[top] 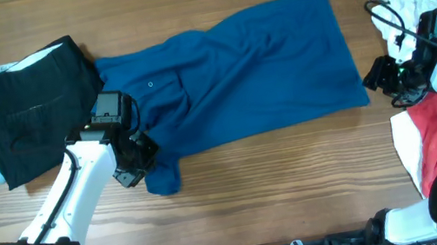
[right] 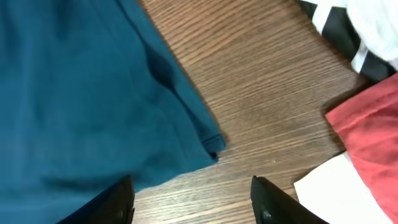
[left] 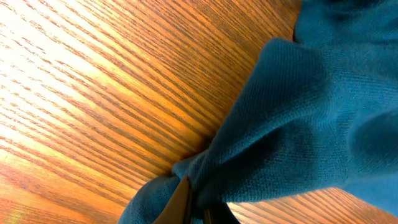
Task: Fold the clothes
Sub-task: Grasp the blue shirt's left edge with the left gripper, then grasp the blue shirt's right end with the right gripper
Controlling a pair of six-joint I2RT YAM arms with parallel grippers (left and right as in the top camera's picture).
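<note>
Lead: Shirt (top: 255,73) lies spread over the middle of the tabletop (top: 298,180), long axis running from the left edge to the right edge, its right end tipped a touch toward the far edge.

Colour: And the left gripper (top: 131,167) is clamped on it. Jaws pinched tight on a bunched fold at the shirt's near-left end.

Lead: So the right end is the free one. The right gripper (top: 377,80) sits just beside that hem, much the nearer arm.

Colour: Its jaws stand parted with nothing between them. In the wrist view the near-right corner of the shirt lies just ahead of them, a little to the right.

Lead: That arm reaches in from the right edge, wrist angled down at the cloth. I'd say a short push forward gets it onto that corner.

Colour: Left arm stretches up from the near edge, wrist bent over its pinch.
</note>
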